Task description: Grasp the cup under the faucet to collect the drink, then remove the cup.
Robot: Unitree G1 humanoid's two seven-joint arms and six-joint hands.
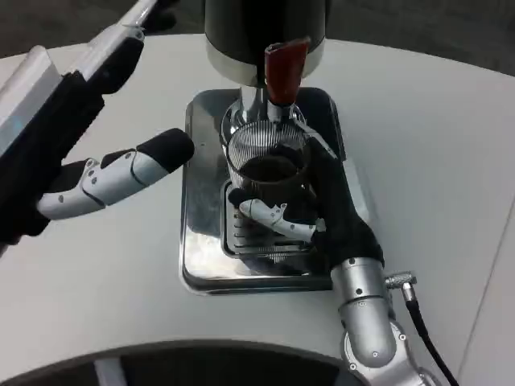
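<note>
We see our right hand point(310, 205) wrapped around the ribbed clear cup point(267, 165), which is held above the grille of the shiny metal tray point(201, 241) directly under the faucet with its red handle point(286, 68). Dark drink shows inside the cup. Our left hand point(121, 177) hovers just left of the tray above the white bench point(105, 265), fingers extended and holding nothing.
</note>
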